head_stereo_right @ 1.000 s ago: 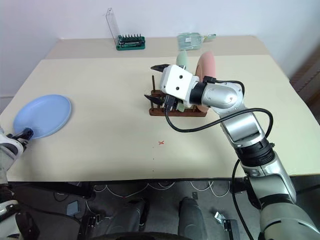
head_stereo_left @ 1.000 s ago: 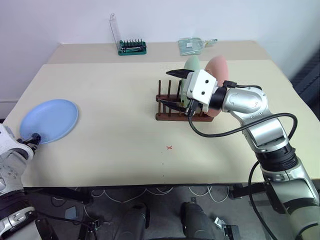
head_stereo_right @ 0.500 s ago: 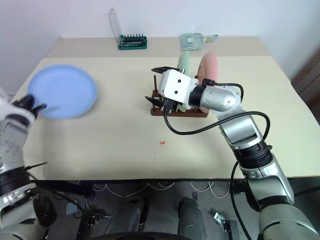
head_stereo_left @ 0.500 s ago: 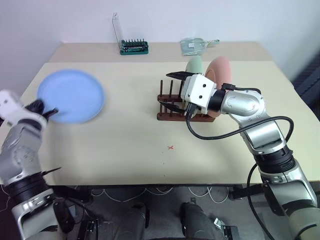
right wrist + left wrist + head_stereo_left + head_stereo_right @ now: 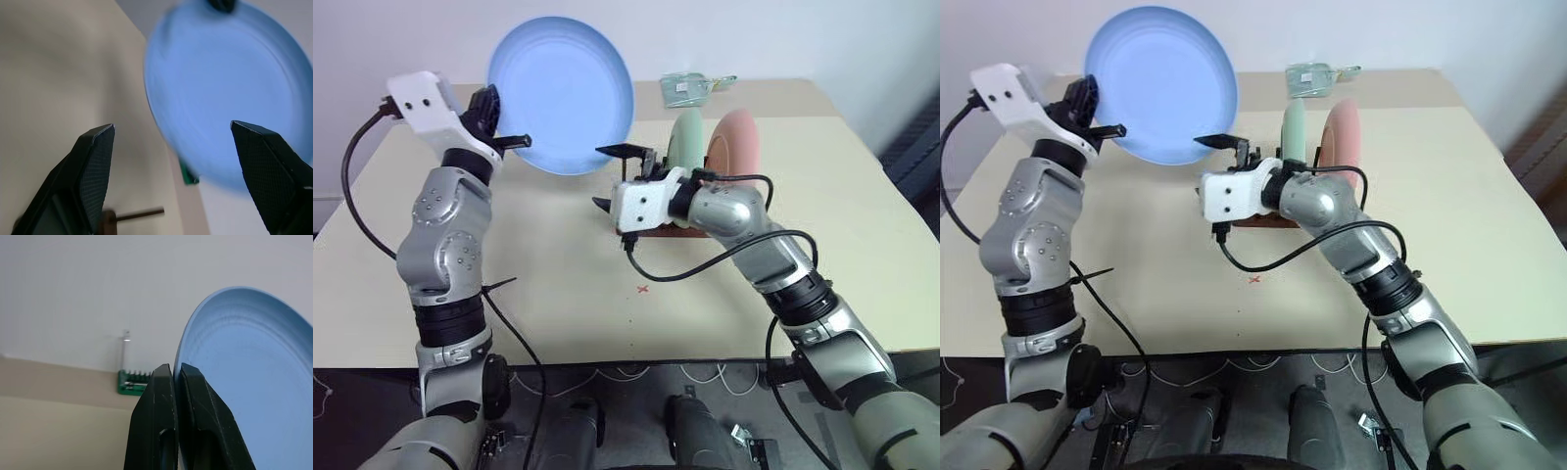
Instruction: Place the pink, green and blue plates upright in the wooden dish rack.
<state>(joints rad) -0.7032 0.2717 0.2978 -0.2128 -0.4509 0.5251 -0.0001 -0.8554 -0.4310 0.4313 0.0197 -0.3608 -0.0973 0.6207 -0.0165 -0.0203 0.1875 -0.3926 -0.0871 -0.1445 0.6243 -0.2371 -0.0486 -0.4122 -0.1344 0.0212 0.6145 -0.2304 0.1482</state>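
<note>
Holding the blue plate (image 5: 561, 94) by its edge, the left claw (image 5: 505, 137) kept it high beside the rack (image 5: 651, 217); the right claw (image 5: 615, 176) waited open just under it.

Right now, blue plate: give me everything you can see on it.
The blue plate is plain, round, shallow, light blue and matte, with faint concentric rings inside the rim. It is off the table, held up nearly on edge, its hollow face toward the head camera. The left gripper is shut on its rim at the lower left. The open right gripper sits just below it, not touching.
</note>
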